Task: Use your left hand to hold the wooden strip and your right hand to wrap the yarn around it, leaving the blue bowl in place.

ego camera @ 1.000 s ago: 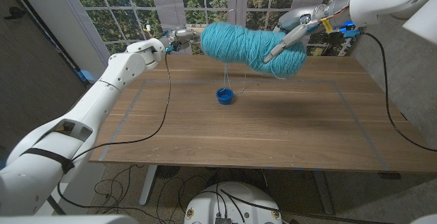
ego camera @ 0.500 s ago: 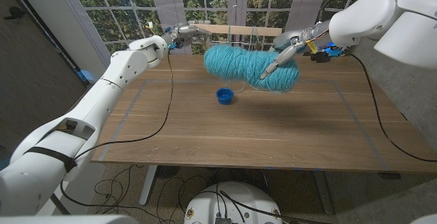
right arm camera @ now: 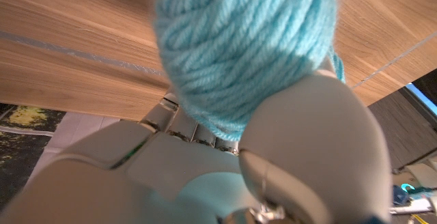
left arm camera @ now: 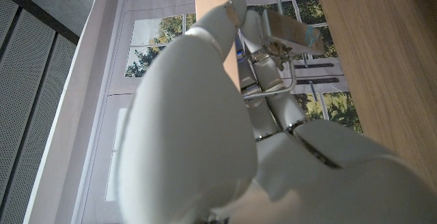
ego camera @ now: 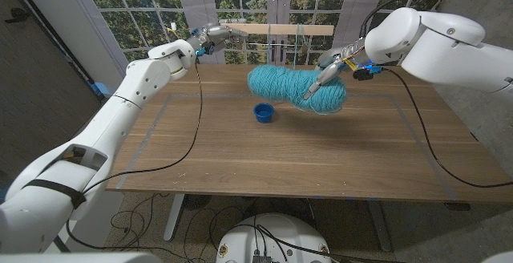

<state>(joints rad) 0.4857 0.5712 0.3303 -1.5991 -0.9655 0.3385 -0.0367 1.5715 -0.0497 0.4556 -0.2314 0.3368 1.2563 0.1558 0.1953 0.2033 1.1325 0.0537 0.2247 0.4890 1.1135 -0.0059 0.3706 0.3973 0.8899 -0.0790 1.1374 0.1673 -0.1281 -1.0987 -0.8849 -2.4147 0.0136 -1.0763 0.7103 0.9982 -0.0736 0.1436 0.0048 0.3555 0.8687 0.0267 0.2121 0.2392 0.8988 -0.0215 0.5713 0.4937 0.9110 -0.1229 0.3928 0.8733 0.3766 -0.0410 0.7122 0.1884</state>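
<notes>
The blue bowl [ego camera: 264,112] sits on the wooden table [ego camera: 321,159] near its middle. Just beyond it and to the right, the right hand [ego camera: 326,70] grips a large skein of turquoise yarn [ego camera: 296,88], held low above the tabletop. Farther back, the left hand [ego camera: 206,36] clamps one end of the wooden strip [ego camera: 280,30], held level before the window [ego camera: 144,6], thin yarn strands hanging from it.

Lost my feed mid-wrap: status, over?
Left hand holds wooden strip aloft. Right hand grips yarn skein below it. Blue bowl sits beside the skein.
</notes>
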